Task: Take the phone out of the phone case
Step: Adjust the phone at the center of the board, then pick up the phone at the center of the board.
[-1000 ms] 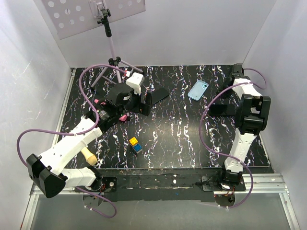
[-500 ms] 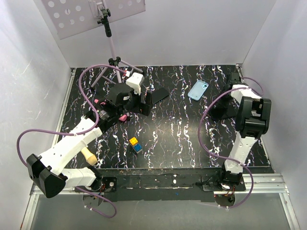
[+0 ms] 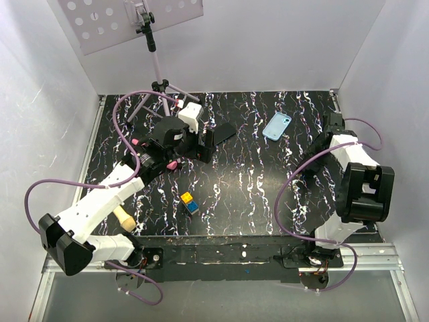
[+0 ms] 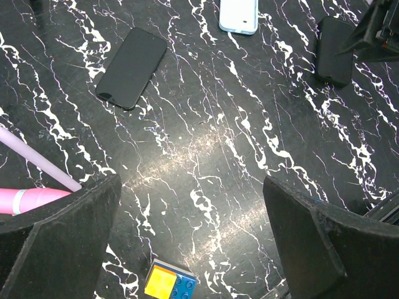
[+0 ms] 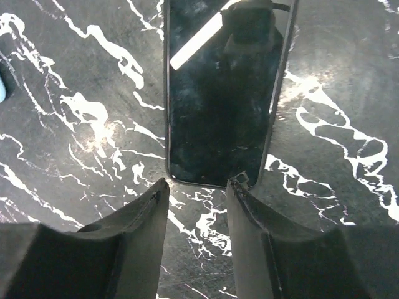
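The phone (image 5: pixel 224 93), black with a glossy screen, lies flat on the black marbled table, still in its black case. In the top view it is a dark slab (image 3: pixel 310 158) at the right. My right gripper (image 5: pixel 196 184) is open, its tips at the phone's near short edge, holding nothing; the top view shows it (image 3: pixel 324 137) beside the phone. The light blue phone case (image 3: pixel 276 125) lies back-up apart from it, also in the left wrist view (image 4: pixel 239 15). My left gripper (image 4: pixel 190 237) is wide open and empty above the table (image 3: pixel 206 144).
A second flat black slab (image 3: pixel 224 132) lies near the left gripper, also in the left wrist view (image 4: pixel 131 67). A yellow and blue brick (image 3: pixel 188 202) sits at mid front. A tripod stand (image 3: pixel 155 67) rises at the back left. White walls enclose the table.
The right arm's elbow has swung right and toward the near edge, while its gripper stays by the phone. The left arm has barely moved.
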Tool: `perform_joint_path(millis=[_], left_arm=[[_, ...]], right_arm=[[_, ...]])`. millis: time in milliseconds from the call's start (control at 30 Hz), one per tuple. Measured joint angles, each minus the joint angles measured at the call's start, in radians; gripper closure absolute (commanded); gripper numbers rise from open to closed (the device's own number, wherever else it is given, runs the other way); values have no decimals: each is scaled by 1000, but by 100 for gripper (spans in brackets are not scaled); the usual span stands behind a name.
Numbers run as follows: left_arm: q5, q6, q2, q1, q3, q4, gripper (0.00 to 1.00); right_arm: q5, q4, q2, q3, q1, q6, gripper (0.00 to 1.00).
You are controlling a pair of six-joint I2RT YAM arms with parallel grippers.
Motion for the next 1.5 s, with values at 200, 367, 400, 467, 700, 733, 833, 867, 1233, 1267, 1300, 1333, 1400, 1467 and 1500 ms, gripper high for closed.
perform_joint_path(millis=[200, 367, 400, 467, 700, 733, 833, 867, 1233, 1267, 1300, 1333, 1400, 1467, 1500], left_arm=[[3, -3, 2, 1, 0, 0, 3], [3, -3, 2, 1, 0, 0, 3], [2, -3, 2, 1, 0, 0, 3], [3, -3, 2, 2, 0, 0, 3], [6, -7, 2, 8, 0, 0, 3], [10, -8, 2, 9, 0, 0, 3], [18, -10, 2, 13, 0, 0, 3], [19, -11, 2, 15, 0, 0, 3], [61, -30, 2, 47, 0, 0, 3], [63, -31, 2, 48, 0, 0, 3], [65, -33, 3, 49, 0, 1, 3], [67, -34, 5, 50, 0, 1, 3], [67, -35, 9, 50, 0, 2, 3], [67, -35, 15, 50, 0, 2, 3], [67, -36, 18, 50, 0, 2, 3]], right_arm=[[50, -53, 67, 88, -8, -44, 17], [19, -59, 119, 113, -41, -71, 14], [11, -69, 136, 126, -50, -72, 14], [-8, -77, 178, 150, -64, -74, 13], [-80, -73, 246, 166, -94, -71, 12], [-85, -78, 255, 176, -95, -70, 12], [-85, -103, 293, 222, -95, -63, 11], [-82, -110, 302, 233, -95, -57, 11], [-6, -262, 409, 380, -82, -17, 16], [-3, -278, 422, 398, -81, -20, 18], [0, -299, 438, 420, -80, -23, 19], [0, -315, 449, 437, -80, -27, 19], [0, -333, 457, 452, -80, -36, 26], [-2, -335, 459, 454, -79, -44, 48], [-5, -333, 459, 453, -79, -47, 56]])
